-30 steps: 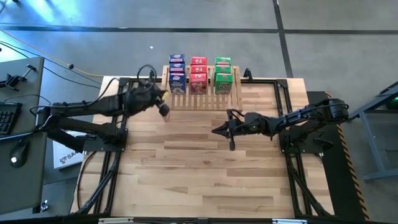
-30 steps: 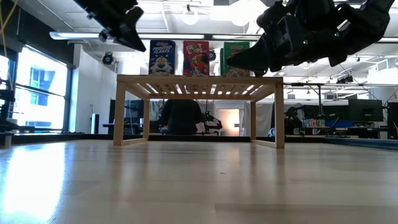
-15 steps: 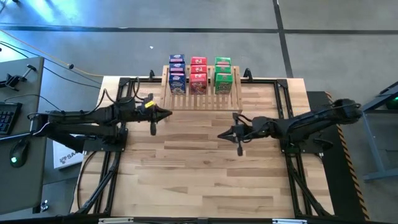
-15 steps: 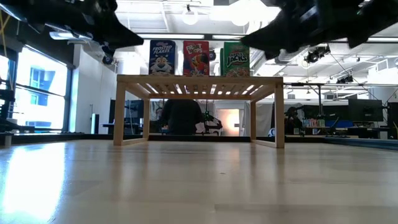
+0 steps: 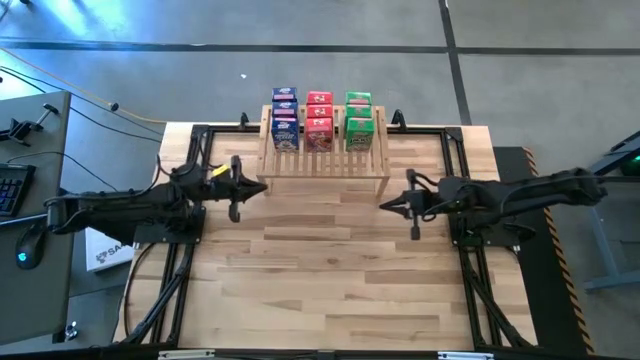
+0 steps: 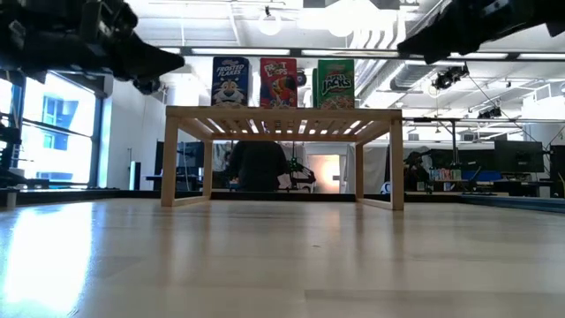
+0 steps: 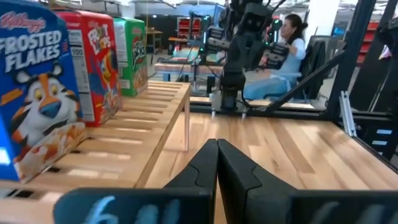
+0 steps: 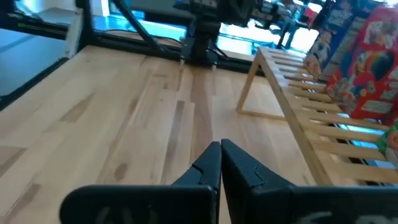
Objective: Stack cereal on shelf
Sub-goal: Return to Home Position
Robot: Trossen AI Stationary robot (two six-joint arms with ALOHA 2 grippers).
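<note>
Checking in from the remote station. The left gripper (image 5: 258, 188) sits off the front left corner of the shelf (image 5: 325, 162), up above the table (image 5: 330, 285). On the left wrist cam its fingers (image 7: 202, 174) are pressed together with nothing between them.

The cereal is all on the back part of the shelf top, in three rows running front to back. The blue cereal boxes (image 5: 285, 118) are on the left, the red cereal boxes (image 5: 319, 118) in the middle and the green cereal boxes (image 5: 359, 118) on the right. All of them stand upright, with small gaps between the rows. The front slats are bare.

The right gripper (image 5: 386, 205) hangs near the front right corner of the shelf, also clear of the table. Its fingers (image 8: 205, 171) are closed tight on nothing. A person (image 6: 258, 166) is in the room behind the shelf.
</note>
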